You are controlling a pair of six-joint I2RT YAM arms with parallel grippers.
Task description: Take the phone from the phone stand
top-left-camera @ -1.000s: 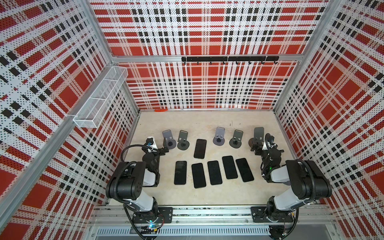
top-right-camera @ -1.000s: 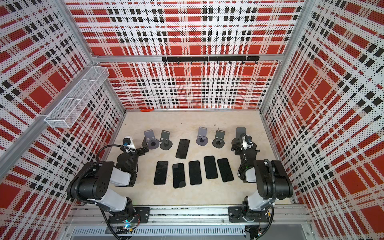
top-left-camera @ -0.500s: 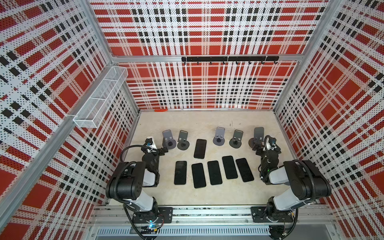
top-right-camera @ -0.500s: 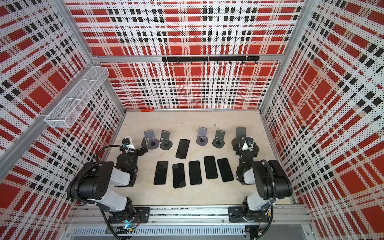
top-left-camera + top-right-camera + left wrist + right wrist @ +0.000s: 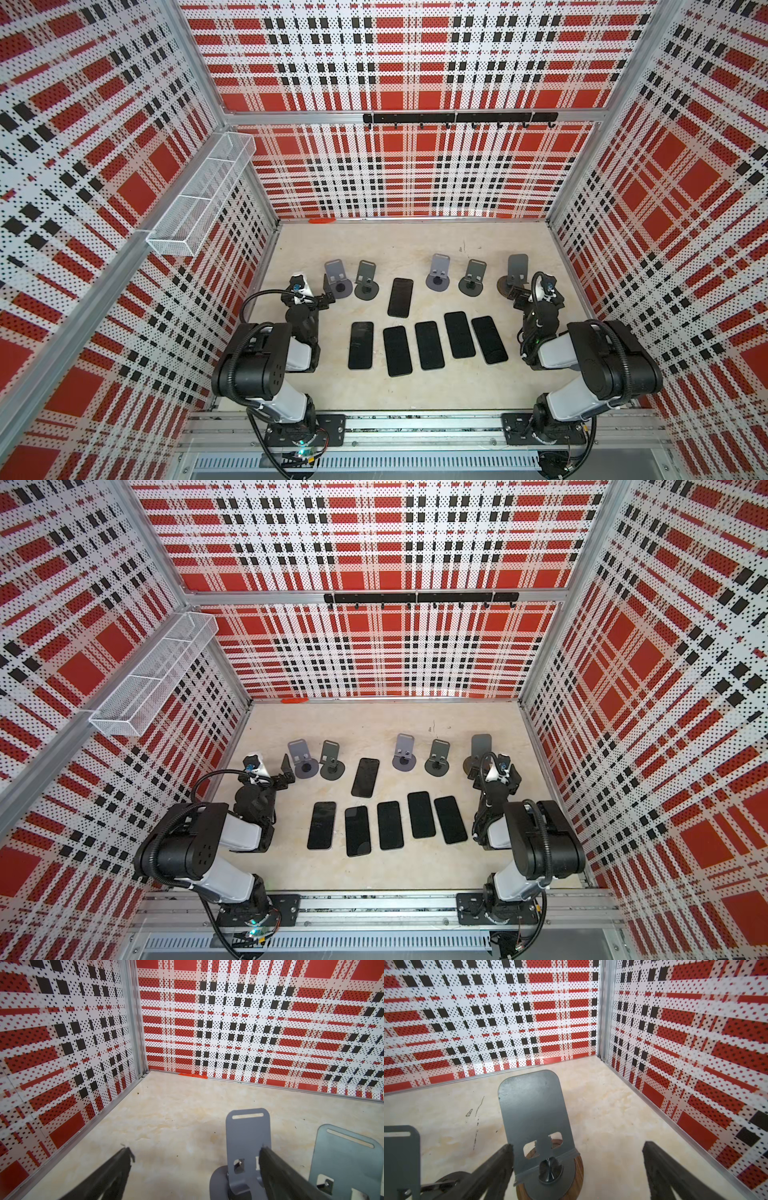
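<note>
Now: left gripper (image 5: pixel 195 1150) has its jaws spread wide with nothing between them. It is low over the table (image 5: pixel 415 386), at the left end of the stand line in both top views (image 5: pixel 323 296). One finger (image 5: pixel 276 1167) overlaps the edge of the leftmost stand (image 5: pixel 247 1134), a light grey one. Contact cannot be told. The second stand (image 5: pixel 349 1157) is just beside that one.

Right gripper (image 5: pixel 577 1145) is also spread wide and holds nothing. The rightmost stand (image 5: pixel 531 1105), with a dark plate on a wooden base (image 5: pixel 579 1165), stands ahead of the gap, nearer one finger (image 5: pixel 496 1165). The fourth stand (image 5: pixel 400 1157) shows at the frame edge. In a top view this gripper (image 5: pixel 515 293) sits just in front of that stand.

The middle stand (image 5: pixel 439 268) completes a line of five across the table.

Phones: all six lie flat on the table, screens dark. The lone phone (image 5: pixel 400 297) lies between the second and middle stands. The row of five phones (image 5: pixel 429 345) lies nearer the arm bases, side by side between the two arms, apart from both grippers.
</note>
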